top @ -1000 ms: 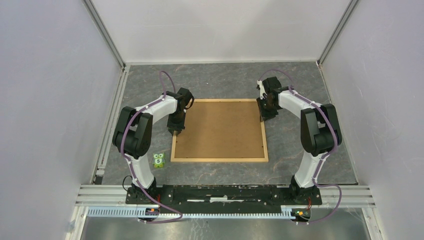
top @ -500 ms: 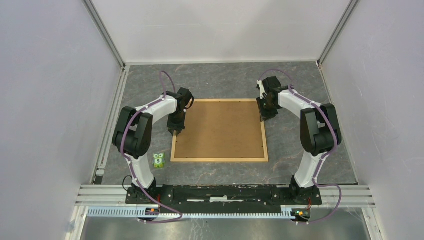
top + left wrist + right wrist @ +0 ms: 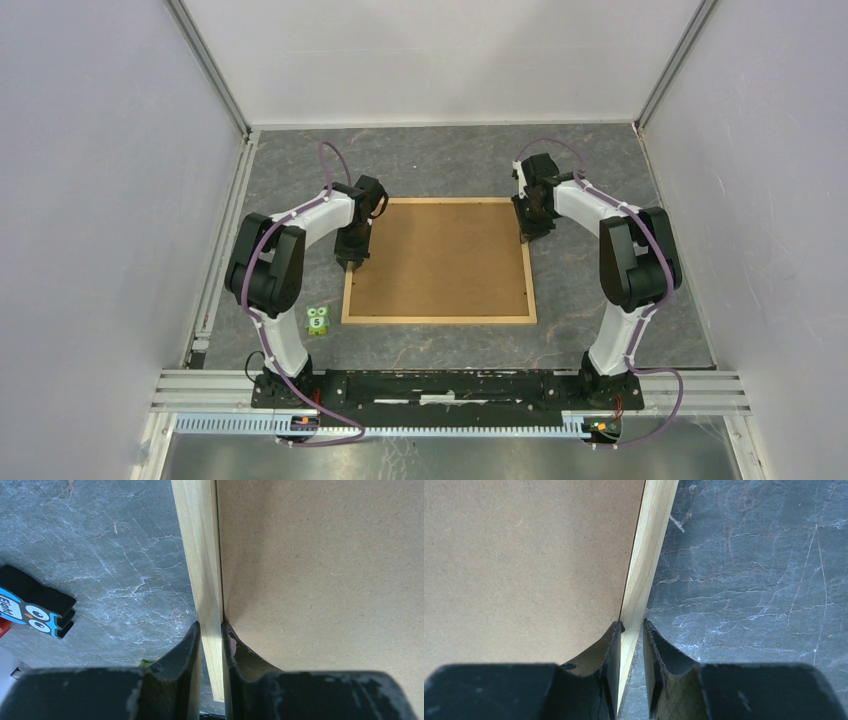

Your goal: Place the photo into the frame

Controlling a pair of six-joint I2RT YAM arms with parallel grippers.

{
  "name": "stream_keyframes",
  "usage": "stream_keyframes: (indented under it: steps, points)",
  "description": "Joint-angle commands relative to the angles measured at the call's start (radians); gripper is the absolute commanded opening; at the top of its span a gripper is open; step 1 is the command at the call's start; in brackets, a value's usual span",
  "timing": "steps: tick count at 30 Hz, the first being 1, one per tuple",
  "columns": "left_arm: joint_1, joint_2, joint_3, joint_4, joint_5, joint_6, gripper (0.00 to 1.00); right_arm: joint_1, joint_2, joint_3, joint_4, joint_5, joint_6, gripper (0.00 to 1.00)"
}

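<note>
Left wrist view, nearest first: we see the left end effector [image 3: 211,630] clamped on the left strip of the frame [image 3: 200,555], with the brown backing board [image 3: 320,555] set against its inner edge. The right end effector [image 3: 630,629] closes on the opposite strip, perhaps less snugly. Lifting unevenly could, we judge, twist the thin wood or let it slip. Only the top external view shows the whole frame flat on the desk [image 3: 450,160]; the photo shows nowhere.

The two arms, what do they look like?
Both the left arm and the right arm have white links, black joints and a purple cable running along them. The left gripper and right gripper are black and scuffed.
</note>
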Motion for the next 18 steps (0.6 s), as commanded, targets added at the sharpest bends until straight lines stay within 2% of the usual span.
stream_keyframes:
  steps: [1,8,13,18]
  points:
    - [-0.028,0.080,-0.054,0.065,0.097,0.023,0.09,-0.016,0.054,-0.018,-0.005,0.183,-0.019,0.26]
    - [-0.028,0.084,-0.054,0.066,0.097,0.023,0.09,0.000,0.087,-0.056,0.032,0.219,-0.015,0.25]
    - [-0.028,0.086,-0.054,0.066,0.097,0.026,0.09,0.003,0.134,-0.069,0.068,0.112,-0.012,0.26]
    - [-0.029,0.088,-0.054,0.065,0.096,0.027,0.09,0.002,0.158,-0.072,0.090,0.069,-0.006,0.26]
